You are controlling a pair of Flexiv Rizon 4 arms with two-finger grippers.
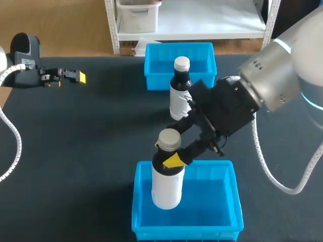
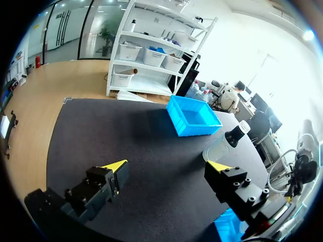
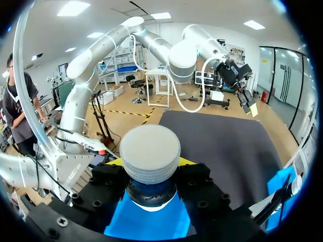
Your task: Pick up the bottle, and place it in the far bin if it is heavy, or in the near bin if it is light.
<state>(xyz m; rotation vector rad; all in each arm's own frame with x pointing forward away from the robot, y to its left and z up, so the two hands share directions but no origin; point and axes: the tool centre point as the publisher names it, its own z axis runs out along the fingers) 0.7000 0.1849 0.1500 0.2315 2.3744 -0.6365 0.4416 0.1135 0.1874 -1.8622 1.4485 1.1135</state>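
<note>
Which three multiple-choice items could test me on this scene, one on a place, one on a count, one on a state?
1. Where is the white bottle held by the right gripper?
A. lying flat outside any bin
B. within the near bin's walls
C. standing between the bins

2. How many blue bins are on the table?
A. one
B. two
C. three

3. How is the left gripper?
A. open and empty
B. shut on a bottle
C. shut on a bin's rim

Answers:
1 B, its lower part is between that bin's walls.
2 B, a far bin and the near one.
3 A, its fingers stand wide apart with nothing between.
</note>
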